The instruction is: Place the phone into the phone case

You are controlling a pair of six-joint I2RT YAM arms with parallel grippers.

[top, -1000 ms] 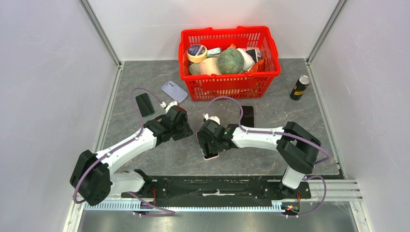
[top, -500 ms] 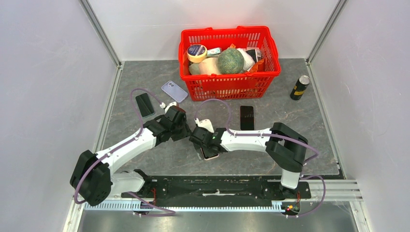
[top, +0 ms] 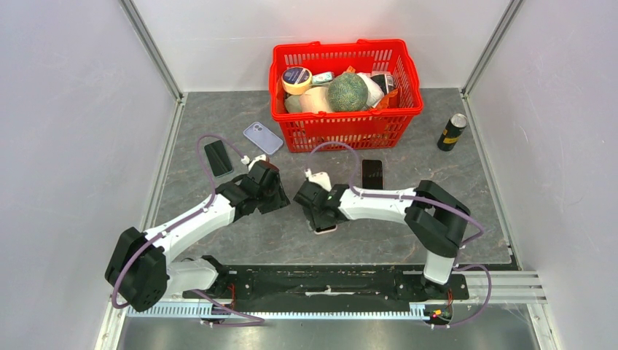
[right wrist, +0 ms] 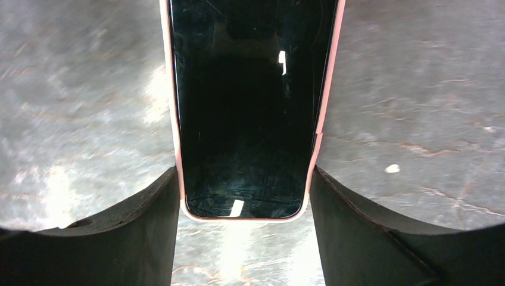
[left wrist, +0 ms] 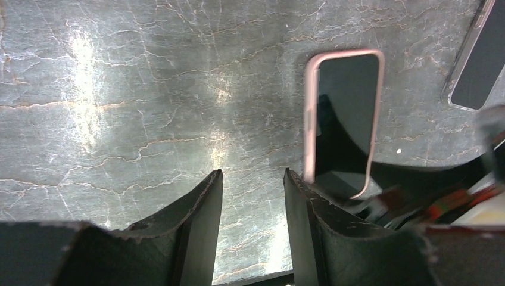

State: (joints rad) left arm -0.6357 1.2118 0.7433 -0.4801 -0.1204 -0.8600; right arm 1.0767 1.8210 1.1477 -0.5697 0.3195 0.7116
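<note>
Two tools work low: the right tool [right wrist: 245, 174] pinches the long edges of the pink-rimmed black phone [right wrist: 247, 101] lying flat on the grey marble worktop [top: 452, 182]; the left tool [left wrist: 253, 179] gapes empty nearby. A shallow pinch on slick edges may slip.

Cannot see the far end of the phone [right wrist: 250, 107] up close; from above, mostly under the right gripper [top: 319, 214].
</note>
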